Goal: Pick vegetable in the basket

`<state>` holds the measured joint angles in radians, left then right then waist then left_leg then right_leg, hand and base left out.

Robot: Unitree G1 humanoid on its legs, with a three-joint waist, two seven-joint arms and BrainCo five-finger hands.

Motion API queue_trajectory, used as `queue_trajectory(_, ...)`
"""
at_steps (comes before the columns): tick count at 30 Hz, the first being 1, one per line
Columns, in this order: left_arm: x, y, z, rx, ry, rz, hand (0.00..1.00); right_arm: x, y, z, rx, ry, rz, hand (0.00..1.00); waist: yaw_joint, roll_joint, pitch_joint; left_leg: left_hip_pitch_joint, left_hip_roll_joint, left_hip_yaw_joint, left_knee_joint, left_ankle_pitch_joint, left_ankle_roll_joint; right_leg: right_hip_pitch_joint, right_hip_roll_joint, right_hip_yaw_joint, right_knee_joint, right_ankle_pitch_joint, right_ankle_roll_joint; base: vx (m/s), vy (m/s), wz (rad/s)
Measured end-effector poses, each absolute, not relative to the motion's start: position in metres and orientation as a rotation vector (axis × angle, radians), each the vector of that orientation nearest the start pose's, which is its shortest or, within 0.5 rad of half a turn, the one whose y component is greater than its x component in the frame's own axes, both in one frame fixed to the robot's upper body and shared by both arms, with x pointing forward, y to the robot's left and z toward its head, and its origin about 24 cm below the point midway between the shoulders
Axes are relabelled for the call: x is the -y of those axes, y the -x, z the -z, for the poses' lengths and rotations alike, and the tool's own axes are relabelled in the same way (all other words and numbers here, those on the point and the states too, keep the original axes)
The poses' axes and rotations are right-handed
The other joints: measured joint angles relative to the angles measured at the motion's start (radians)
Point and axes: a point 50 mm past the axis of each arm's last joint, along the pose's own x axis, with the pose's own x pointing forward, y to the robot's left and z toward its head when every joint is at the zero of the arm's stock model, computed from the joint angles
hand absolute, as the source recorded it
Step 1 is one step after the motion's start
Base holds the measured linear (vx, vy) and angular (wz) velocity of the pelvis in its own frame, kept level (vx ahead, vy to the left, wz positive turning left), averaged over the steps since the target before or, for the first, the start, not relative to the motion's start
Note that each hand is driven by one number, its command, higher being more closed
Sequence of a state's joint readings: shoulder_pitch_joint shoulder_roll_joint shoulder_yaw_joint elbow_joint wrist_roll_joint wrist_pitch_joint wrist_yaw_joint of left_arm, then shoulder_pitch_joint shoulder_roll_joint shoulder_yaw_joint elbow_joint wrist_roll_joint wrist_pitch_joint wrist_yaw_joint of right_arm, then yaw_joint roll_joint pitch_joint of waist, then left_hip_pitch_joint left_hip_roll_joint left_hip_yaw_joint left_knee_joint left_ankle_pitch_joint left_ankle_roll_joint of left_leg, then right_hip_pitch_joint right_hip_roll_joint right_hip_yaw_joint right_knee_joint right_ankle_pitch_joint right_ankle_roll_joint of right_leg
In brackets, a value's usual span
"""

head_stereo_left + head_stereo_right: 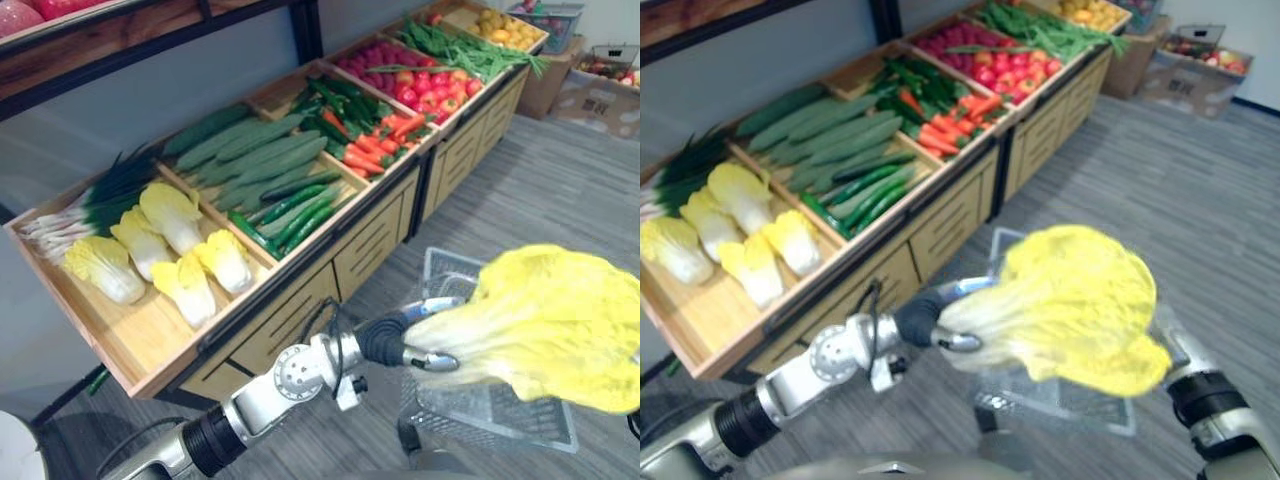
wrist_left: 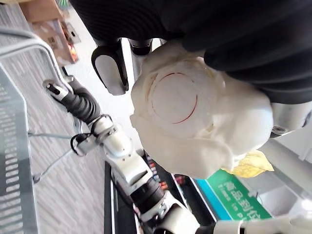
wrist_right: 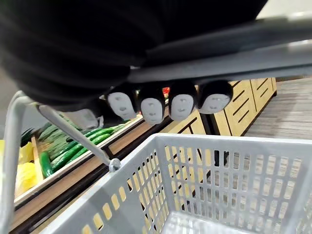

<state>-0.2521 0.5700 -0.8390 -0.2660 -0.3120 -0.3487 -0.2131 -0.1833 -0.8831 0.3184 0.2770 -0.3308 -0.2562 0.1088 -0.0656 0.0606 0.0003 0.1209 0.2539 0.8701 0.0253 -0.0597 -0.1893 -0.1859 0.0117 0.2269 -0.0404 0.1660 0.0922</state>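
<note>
Left robot hand [image 1: 395, 340] is nearest to us, its fingers and thumb curled tight round the white stem end of a yellow-leaved cabbage [image 1: 545, 335]. We see the cut base of that stem between the fingers in the left wrist view. The leafy end spreads out toward our right side, and the whole vegetable is held in the air over the open top of the grey basket [image 1: 440, 265], covering most of it from above. We cannot tell whether any leaf touches the rim.

Right robot hand [image 3: 152, 109] has its fingers wrapped round the grey handle [image 3: 234, 61], with the slotted walls hanging below it.

Past the basket stands the wooden produce stand [image 1: 300, 300], its drawer-like front facing us. At its near end lie loose cabbages [image 1: 170, 250], with spring onions [image 1: 90, 205] along the back edge of that same compartment. In the next compartment are cucumbers [image 1: 260, 160], pale ones at the back and dark ones along the front edge. Farther on come carrots [image 1: 375, 145] mixed with green peppers, then red fruit [image 1: 430, 85], then long green stalks [image 1: 470, 50]. At the far end sit yellow fruit [image 1: 505, 25], and cardboard boxes [image 1: 590, 95] rest on the floor beyond that corner.
</note>
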Motion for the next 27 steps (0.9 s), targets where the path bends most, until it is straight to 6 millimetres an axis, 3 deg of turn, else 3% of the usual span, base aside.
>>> queue_trajectory(6,-0.053,-0.175,-0.082,0.304,-0.206,1.306,1.0,0.255,-0.277,-0.093,0.035,1.297,-0.502,1.0,-0.011,0.014,0.005,-0.006,0.001,0.007,0.017,-0.018,-0.004,-0.002,-0.007,0.0,0.001,-0.008,0.004,-0.06,-0.011,0.01)
queue_trajectory(16,-0.069,-0.164,-0.065,0.224,-0.327,1.381,1.0,0.255,-0.279,-0.099,0.048,1.32,-0.534,1.0,-0.011,0.016,0.022,0.0,0.009,0.044,0.03,-0.019,-0.005,-0.003,-0.009,0.002,0.002,-0.009,-0.001,-0.03,-0.016,-0.01)
queue_trajectory(22,-0.077,-0.169,-0.046,0.204,-0.505,1.357,1.0,0.25,-0.278,-0.102,0.071,1.302,-0.549,1.0,-0.012,0.011,0.048,-0.002,0.008,0.036,0.03,-0.021,-0.006,0.0,-0.013,-0.005,0.004,-0.008,-0.002,-0.04,-0.024,0.03)
queue_trajectory(27,-0.071,-0.185,-0.046,0.269,-0.583,1.249,1.0,0.247,-0.273,-0.1,0.067,1.289,-0.579,1.0,-0.011,0.007,0.053,-0.007,0.008,0.011,0.03,-0.021,-0.005,0.01,-0.022,-0.027,0.004,-0.01,0.0,-0.05,-0.023,0.16)
